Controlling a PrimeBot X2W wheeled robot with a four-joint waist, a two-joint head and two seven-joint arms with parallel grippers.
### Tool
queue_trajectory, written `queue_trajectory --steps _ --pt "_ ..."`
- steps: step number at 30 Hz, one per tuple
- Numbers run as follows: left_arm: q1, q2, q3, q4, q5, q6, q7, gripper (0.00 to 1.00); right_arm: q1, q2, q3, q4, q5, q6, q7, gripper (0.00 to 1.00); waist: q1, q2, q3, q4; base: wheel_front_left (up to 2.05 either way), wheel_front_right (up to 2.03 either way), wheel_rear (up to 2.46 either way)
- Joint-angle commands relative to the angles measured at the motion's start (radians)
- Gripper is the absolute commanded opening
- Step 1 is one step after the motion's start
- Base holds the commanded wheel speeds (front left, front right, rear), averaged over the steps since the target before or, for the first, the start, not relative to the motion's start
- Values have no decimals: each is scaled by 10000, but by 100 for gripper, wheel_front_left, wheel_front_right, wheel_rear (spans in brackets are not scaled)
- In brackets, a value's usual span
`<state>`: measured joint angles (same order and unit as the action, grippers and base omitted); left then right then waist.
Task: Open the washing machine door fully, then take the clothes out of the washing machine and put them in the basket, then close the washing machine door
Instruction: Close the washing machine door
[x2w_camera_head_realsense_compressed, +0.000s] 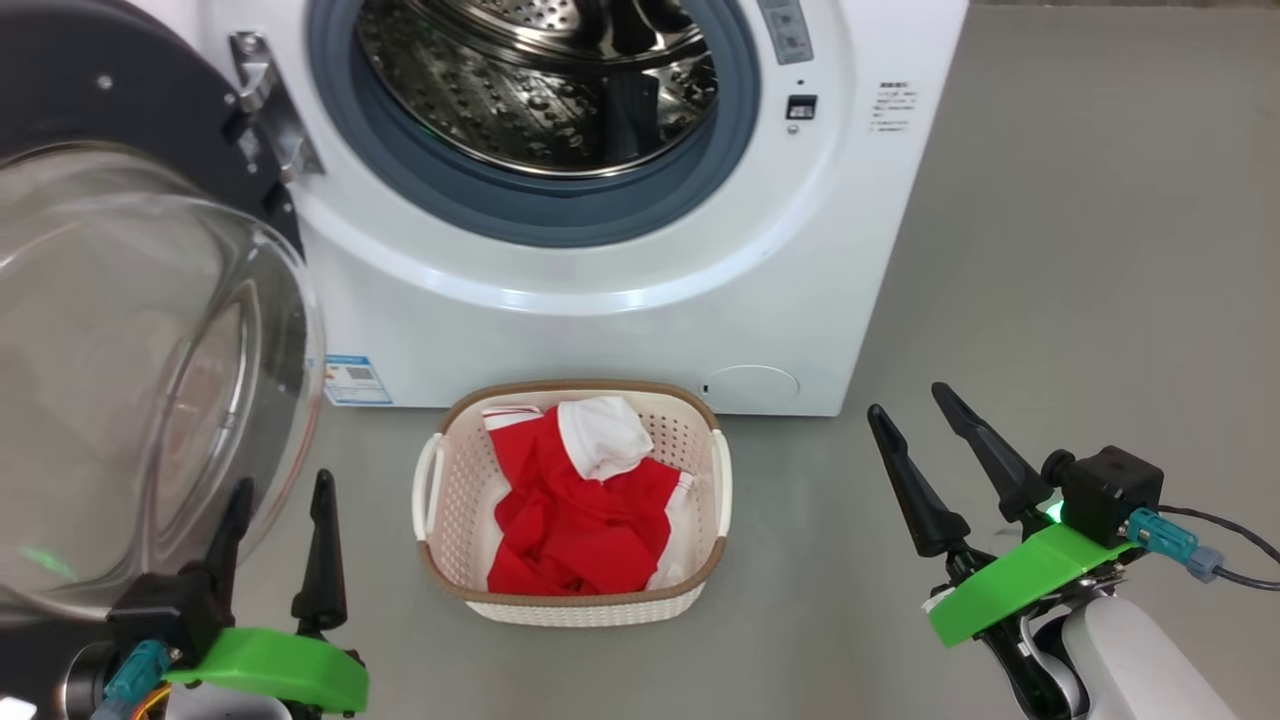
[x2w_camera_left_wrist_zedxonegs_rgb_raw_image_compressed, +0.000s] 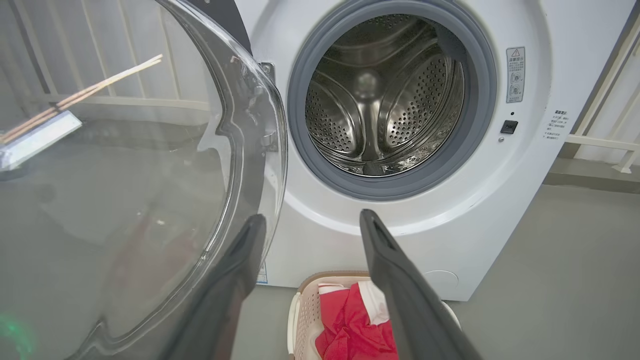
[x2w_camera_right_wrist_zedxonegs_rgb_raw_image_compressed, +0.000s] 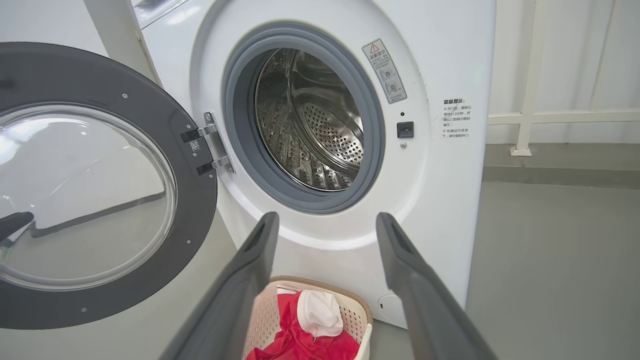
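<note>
Lying in cream perforated plastic basket (x2w_camera_head_realsense_compressed: 590, 384), red-and-white fabric clothes (x2w_camera_head_realsense_compressed: 580, 520) are judged unloaded; glossy black round door (x2w_camera_right_wrist_zedxonegs_rgb_raw_image_compressed: 195, 200) is left open, closing pending; left pincer (x2w_camera_head_realsense_compressed: 283, 482), right pincer (x2w_camera_head_realsense_compressed: 908, 400): spread wide, empty.

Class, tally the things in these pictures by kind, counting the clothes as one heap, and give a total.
washing machine: 1
washing machine door: 1
basket: 1
heap of clothes: 1
grippers: 2 (left gripper, right gripper)
Total: 6
</note>
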<state>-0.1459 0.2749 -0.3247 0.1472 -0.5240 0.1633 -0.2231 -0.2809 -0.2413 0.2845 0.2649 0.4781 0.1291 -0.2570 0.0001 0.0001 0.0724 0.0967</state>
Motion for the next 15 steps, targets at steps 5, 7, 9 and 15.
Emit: queue_trajectory --steps 5,7,9,15 --pt "-37 266 340 -158 -72 113 -140 100 162 -83 234 -210 42 16 -48 100 -1 -1 -122 467 0 0 0" --pt "-18 268 333 -166 -92 108 -145 100 165 -79 265 -210 53 16 -48 100 -1 -1 -145 616 0 0 0" --pt "-12 267 330 -183 -92 126 -151 100 179 -71 281 -206 58 16 -48 100 -1 -1 -171 774 0 0 0" --pt "61 307 328 -196 -108 193 -144 100 220 -77 281 -192 76 16 -48 100 -1 -1 -252 1266 0 0 0"
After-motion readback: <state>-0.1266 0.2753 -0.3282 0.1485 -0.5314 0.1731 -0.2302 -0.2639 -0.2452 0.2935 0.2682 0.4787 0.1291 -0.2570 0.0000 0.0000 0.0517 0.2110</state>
